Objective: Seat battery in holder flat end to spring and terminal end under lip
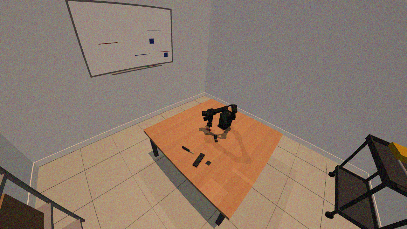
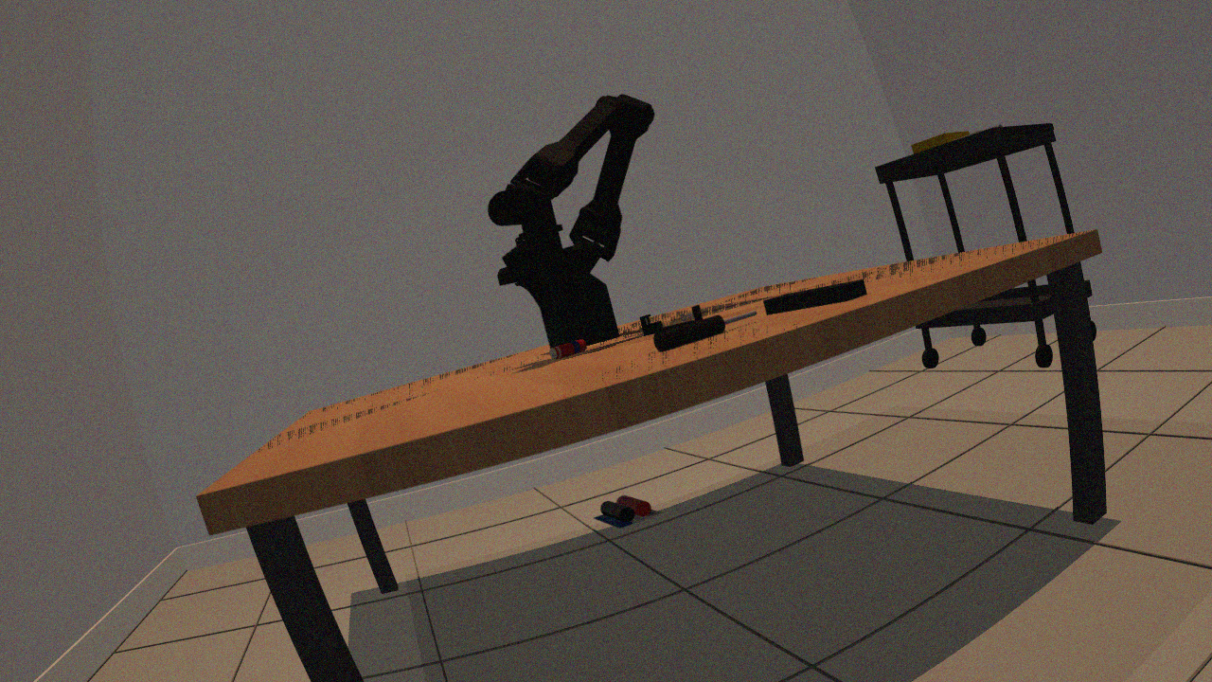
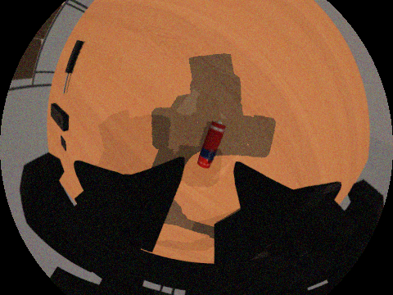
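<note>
Wrist view: battery (image 3: 211, 144) lies on the table, just beyond the half-open, empty gripper (image 3: 208, 170).

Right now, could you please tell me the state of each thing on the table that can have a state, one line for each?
gripper: open, holding nothing, above the battery
battery: lying flat on the table, not in the holder
holder: no battery in it, apart from the battery
screwdriver: lying on the table, untouched
</note>
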### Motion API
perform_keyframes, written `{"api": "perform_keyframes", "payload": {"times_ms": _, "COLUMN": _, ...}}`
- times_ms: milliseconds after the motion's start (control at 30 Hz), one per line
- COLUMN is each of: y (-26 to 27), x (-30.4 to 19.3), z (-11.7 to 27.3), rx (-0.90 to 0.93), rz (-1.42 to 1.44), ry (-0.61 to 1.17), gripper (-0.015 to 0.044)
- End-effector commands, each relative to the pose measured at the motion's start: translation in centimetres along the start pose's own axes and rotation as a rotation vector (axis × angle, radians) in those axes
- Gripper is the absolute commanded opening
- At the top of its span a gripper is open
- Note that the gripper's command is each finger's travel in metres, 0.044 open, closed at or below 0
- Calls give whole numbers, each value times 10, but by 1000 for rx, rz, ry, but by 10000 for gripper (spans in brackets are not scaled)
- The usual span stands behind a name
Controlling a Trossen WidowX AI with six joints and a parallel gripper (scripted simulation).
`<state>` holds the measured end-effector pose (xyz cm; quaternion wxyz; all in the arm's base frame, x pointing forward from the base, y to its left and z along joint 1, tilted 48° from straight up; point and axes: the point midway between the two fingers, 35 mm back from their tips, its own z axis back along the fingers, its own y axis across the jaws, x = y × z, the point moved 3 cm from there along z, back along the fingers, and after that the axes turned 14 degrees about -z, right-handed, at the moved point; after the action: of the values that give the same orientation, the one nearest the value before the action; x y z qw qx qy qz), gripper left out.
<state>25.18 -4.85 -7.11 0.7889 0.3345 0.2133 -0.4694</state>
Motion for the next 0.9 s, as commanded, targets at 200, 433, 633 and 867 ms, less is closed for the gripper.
{"api": "perform_keyframes", "payload": {"times_ms": 200, "y": -3, "x": 1, "z": -14, "rx": 2, "rz": -250, "ry": 14, "gripper": 222}}
{"api": "perform_keyframes", "payload": {"times_ms": 433, "y": -2, "x": 2, "z": -23, "rx": 2, "rz": -251, "ry": 13, "gripper": 222}}
{"api": "perform_keyframes", "payload": {"times_ms": 633, "y": -2, "x": 2, "z": -32, "rx": 2, "rz": -251, "ry": 13, "gripper": 222}}
{"api": "perform_keyframes", "payload": {"times_ms": 867, "y": -2, "x": 1, "z": -44, "rx": 3, "rz": -251, "ry": 14, "gripper": 222}}
